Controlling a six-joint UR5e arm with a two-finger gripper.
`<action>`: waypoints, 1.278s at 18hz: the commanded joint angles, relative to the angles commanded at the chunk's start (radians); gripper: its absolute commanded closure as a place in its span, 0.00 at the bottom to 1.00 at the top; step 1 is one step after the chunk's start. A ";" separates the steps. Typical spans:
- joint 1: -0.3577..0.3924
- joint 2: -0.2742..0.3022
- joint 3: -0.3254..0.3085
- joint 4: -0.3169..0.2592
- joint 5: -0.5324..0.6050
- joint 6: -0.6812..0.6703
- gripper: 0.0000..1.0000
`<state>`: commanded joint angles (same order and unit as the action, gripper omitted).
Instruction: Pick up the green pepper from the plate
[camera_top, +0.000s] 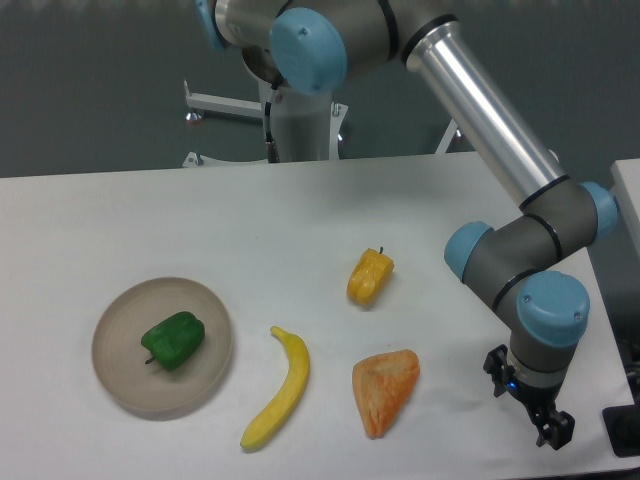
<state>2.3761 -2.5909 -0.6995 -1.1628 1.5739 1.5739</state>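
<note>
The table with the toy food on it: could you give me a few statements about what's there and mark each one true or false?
1. The green pepper lies on the plate. True.
2. The gripper is holding the green pepper. False: it hangs near the table's right edge, far from the plate, with nothing in it.
3. The banana lies between the plate and the orange wedge. True.
4. The yellow pepper is on the plate too. False: it lies on the bare table, apart from the plate.
5. The banana touches the plate. False: a gap of table shows between them.
</note>
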 joint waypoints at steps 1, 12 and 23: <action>0.000 0.000 -0.005 0.000 0.000 -0.002 0.00; -0.012 0.026 -0.018 -0.008 0.011 -0.011 0.00; -0.089 0.121 -0.093 -0.020 -0.030 -0.260 0.00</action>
<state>2.2872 -2.4698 -0.7930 -1.1827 1.5434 1.3134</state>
